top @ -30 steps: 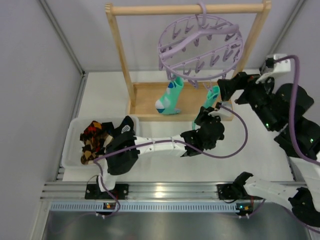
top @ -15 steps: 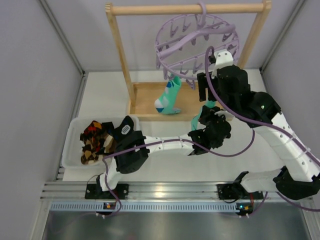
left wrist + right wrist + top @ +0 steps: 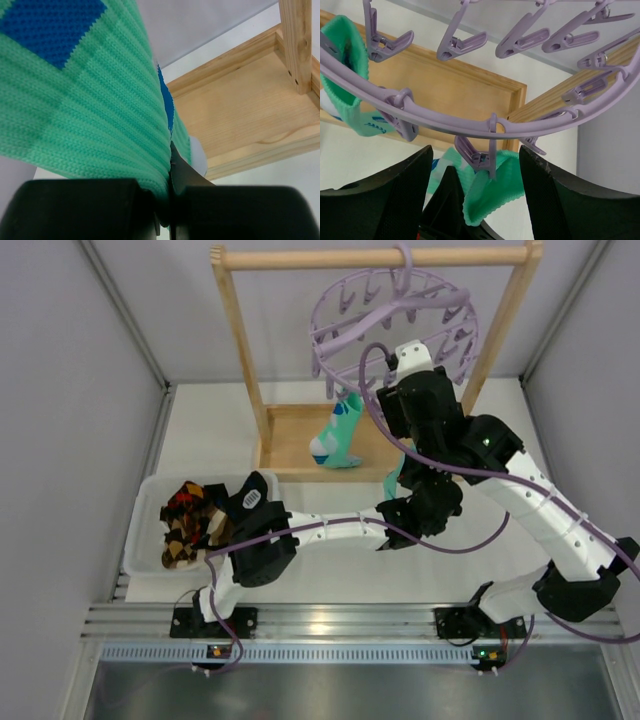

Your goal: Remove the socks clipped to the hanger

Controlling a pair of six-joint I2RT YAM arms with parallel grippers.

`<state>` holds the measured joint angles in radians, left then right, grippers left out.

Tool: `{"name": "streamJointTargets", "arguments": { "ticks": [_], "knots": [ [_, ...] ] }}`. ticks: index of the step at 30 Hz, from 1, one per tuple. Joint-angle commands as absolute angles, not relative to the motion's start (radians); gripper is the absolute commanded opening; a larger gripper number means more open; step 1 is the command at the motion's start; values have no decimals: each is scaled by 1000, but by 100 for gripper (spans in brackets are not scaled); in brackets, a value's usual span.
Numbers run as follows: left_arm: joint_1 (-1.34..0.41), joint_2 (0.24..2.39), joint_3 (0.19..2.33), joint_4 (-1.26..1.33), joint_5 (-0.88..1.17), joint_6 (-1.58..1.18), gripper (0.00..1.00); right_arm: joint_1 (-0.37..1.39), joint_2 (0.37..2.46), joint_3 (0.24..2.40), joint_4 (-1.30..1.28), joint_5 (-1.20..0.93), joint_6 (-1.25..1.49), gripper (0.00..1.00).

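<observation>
Squeeze peg (image 3: 470,154) with the spread right end effector (image 3: 475,161), then gently tug the sock (image 3: 95,110) pinched in left end effector (image 3: 168,212).

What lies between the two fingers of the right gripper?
In the right wrist view, one lavender clip of the hanger lies between the fingers of the open right gripper. The cuff of the green sock hangs from it.

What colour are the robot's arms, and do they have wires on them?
Both the left arm and the right arm have white tube sections joined by chunky black joints. A thin purple cable loops along each one. The fingers are matte black and look grainy.
</observation>
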<state>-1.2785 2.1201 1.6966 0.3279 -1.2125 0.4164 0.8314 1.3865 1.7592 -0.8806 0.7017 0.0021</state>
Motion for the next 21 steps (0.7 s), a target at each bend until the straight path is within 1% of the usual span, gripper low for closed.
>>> {"name": "streamJointTargets", "arguments": {
  "ticks": [1,6,12,19,20,21],
  "knots": [
    [-1282,2120,1732,344,-1210,422,0,845,1373,1753,-818,758,-48,66],
    [-1282,2115,1729,344,-1209,419,0,845,1400,1743,-790,802,-69,59],
    [-1281,2105,1723,344,-1204,411,0,845,1405,1727,-770,808,-71,57],
    [-1281,2100,1713,342,-1201,399,0,844,1407,1698,-719,819,-89,51],
    [-1279,2099,1713,342,-1201,393,0,845,1410,1698,-716,824,-89,46],
    [-1279,2097,1712,342,-1198,391,0,845,1413,1701,-712,824,-89,45]
  ]
}}
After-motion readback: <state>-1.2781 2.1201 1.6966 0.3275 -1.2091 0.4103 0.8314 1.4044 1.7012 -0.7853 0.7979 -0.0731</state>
